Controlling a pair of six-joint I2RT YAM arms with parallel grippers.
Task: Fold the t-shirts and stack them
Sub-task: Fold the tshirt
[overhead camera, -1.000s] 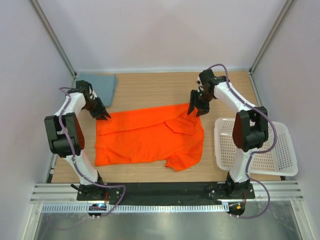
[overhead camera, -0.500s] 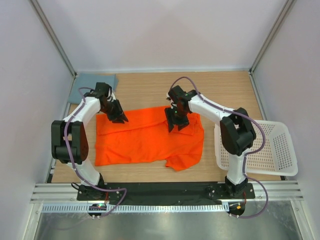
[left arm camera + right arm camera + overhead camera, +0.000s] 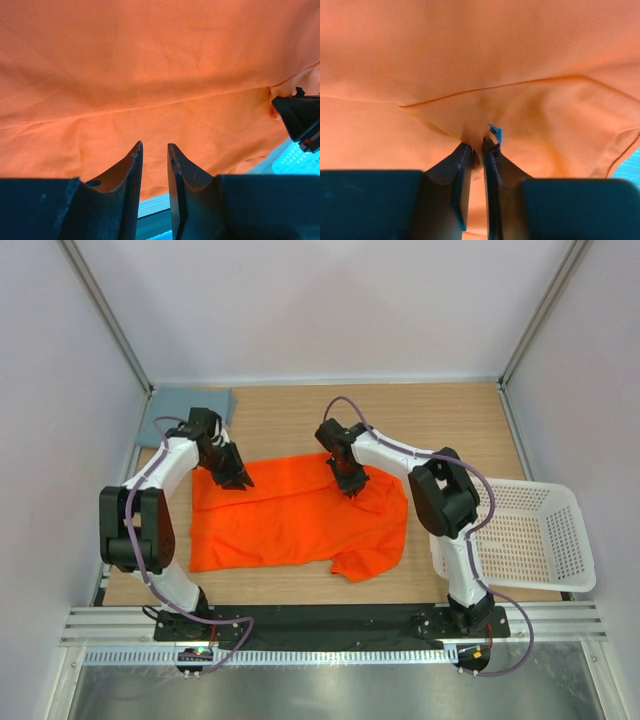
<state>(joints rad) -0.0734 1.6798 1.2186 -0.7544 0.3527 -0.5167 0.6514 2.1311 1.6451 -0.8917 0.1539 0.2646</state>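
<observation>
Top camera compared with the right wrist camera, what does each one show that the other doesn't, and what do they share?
Only the top camera shows the folded grey-blue shirt in the far left corner of the table, the white basket at the right edge, and the left gripper at the far edge of the orange shirt. Only the right wrist camera shows the right gripper shut on a pinched fold of fabric, with a small blue tab at its fingertips. Both show the orange shirt and the right gripper on it.
</observation>
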